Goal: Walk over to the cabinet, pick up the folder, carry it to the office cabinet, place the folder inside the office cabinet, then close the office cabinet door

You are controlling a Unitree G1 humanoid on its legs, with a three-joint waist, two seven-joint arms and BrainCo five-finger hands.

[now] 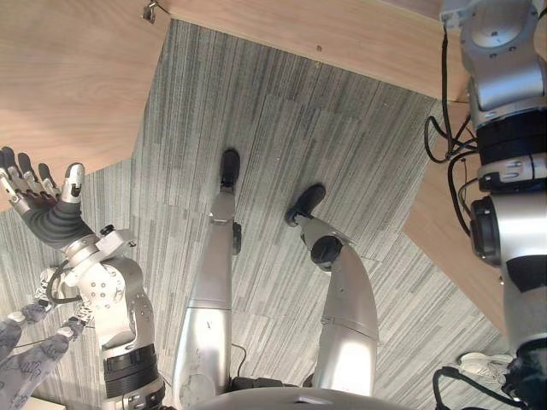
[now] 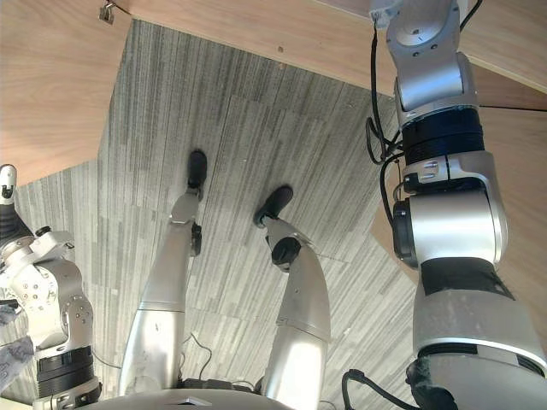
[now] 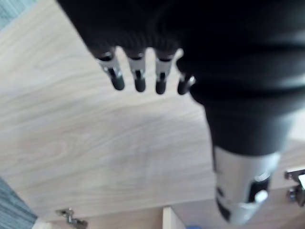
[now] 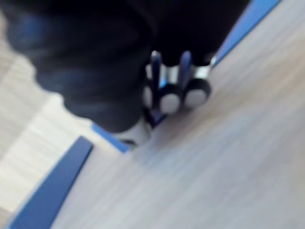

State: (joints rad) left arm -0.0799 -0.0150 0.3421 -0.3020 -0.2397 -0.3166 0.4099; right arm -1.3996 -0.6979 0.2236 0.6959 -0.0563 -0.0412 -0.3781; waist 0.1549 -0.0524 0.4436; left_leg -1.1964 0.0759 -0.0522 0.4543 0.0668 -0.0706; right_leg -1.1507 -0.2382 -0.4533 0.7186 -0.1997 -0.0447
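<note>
Nearest to me in the left eye view, the robot's left hand (image 1: 38,201) sits low on the left, released: fingers (image 3: 138,78) straight and spread, thumb apart, nothing in it. Its own wrist view adds the surface under it, a pale wood-grain panel (image 3: 95,143); I cannot tell whether the tips touch it. That view also gives me two small metal hinges, one (image 3: 69,217) and another (image 3: 295,183), well apart.

Beyond the hand, the head views lay out the grey striped carpet (image 1: 282,128), bordered by pale wood on the left, the far side and the right. I count one metal fitting (image 1: 151,10) at the far corner of the left panel.

The right arm climbs the right side of both head views and runs off the top. The right wrist view picks up the right hand (image 4: 167,98) over a pale wood surface (image 4: 228,162) — and with it the blue folder (image 4: 248,26), seen as a thin blue strip. That strip runs straight in to the hand and reappears as a short piece on its other side, so the folder is right at the hand. A second blue strip (image 4: 52,186) lies parallel, well apart — I count two strips. The right hand is grasping the folder.
</note>
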